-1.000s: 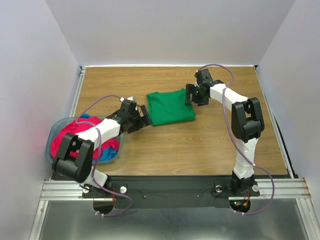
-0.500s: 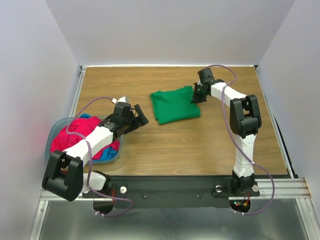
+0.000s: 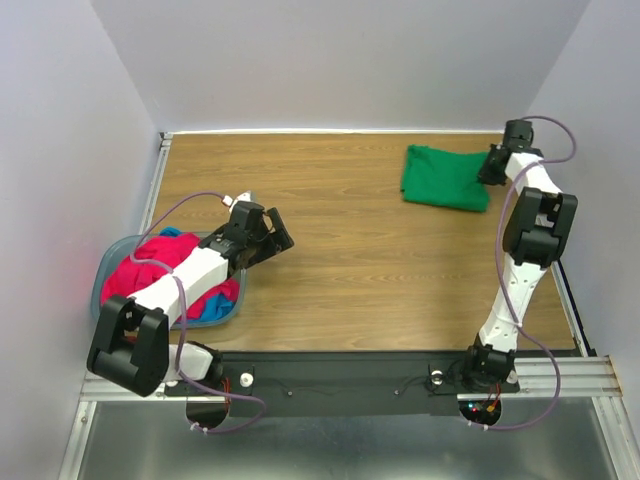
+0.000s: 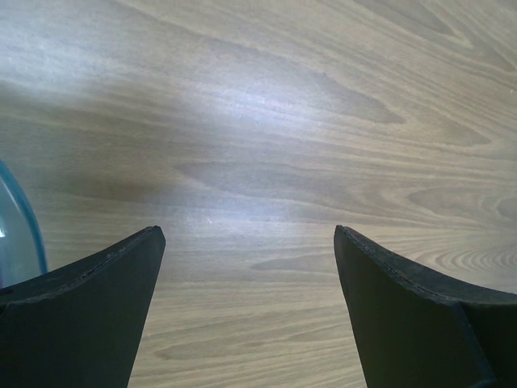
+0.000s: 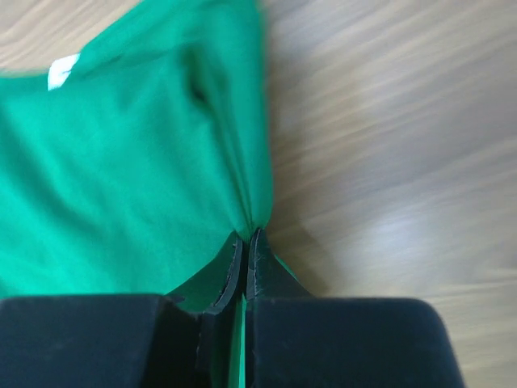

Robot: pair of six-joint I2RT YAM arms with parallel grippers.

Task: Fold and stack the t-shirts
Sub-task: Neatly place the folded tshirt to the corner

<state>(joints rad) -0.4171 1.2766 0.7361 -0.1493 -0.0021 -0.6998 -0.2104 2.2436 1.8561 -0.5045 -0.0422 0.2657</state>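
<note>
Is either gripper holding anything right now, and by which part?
The right gripper is shut on the green t-shirt, pinching a bunched bit of its edge. The left gripper is open and holds nothing.

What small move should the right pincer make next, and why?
Probably open and lift away. The right pincer is shut on the edge of the folded green t-shirt, which lies flat near the far right corner of the table. The pink-red t-shirt and blue t-shirt lie bunched in the basket beside the open left pincer.
</note>
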